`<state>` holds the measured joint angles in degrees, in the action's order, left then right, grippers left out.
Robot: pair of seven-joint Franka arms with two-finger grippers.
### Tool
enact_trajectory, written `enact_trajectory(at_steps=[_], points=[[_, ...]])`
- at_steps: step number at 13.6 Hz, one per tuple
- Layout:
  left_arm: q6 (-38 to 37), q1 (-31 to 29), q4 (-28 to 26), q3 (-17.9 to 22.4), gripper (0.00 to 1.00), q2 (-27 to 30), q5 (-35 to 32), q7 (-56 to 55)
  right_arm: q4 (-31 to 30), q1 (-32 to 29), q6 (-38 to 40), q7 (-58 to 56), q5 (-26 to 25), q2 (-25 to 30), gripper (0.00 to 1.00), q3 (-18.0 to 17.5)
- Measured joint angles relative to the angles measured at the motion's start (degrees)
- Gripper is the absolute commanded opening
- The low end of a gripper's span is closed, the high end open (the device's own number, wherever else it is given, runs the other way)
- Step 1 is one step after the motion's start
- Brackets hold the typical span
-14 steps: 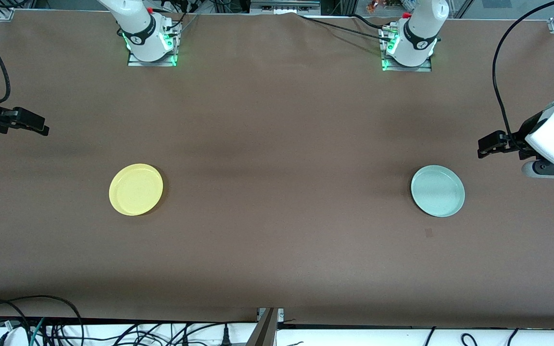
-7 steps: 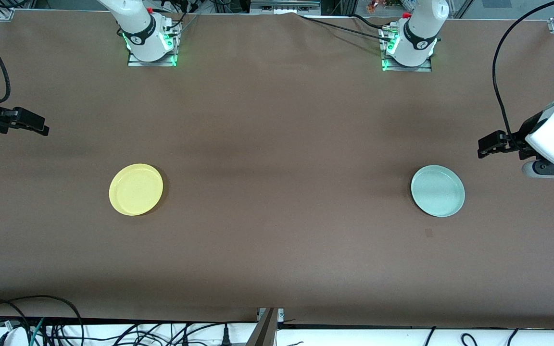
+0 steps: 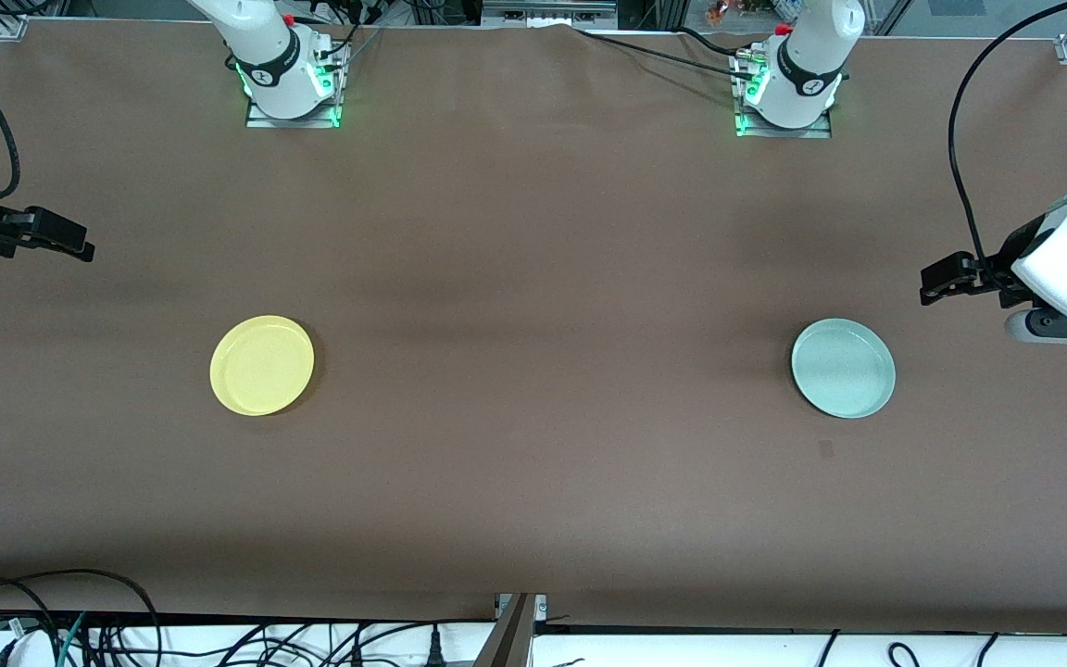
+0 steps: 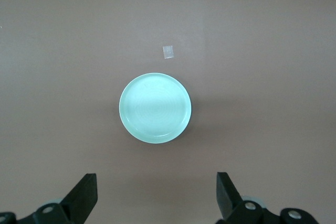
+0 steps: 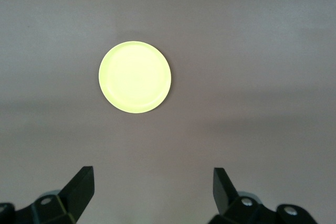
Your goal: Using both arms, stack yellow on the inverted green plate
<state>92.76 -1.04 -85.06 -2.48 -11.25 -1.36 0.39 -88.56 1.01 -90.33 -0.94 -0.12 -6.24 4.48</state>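
Yellow (image 3: 262, 365): flat on brown table (image 3: 533, 278), rim up.
Green plate (image 3: 843, 368): well apart.
Left hand (image 4: 156, 196): released, empty.
Right hand (image 5: 152, 191): released, empty.
Writing: none readable.

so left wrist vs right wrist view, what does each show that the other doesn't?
Only the left wrist view: the green plate lying flat on the brown table, a small pale square mark beside it, and the left gripper, open and empty.

Only the right wrist view: the yellow plate lying flat, and the right gripper, open and empty.

Both: one plate alone on the table, seen from above, untouched, with that arm's fingers spread wide and clear of it.
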Motion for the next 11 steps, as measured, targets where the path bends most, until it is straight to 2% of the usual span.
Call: enact_trajectory(at_steps=[11], points=[[0.00,-2.15,0.01,0.12,1.00,-1.01,1.08,0.00,0.00,0.00,0.00,0.00,0.00,0.00,1.00,0.00]])
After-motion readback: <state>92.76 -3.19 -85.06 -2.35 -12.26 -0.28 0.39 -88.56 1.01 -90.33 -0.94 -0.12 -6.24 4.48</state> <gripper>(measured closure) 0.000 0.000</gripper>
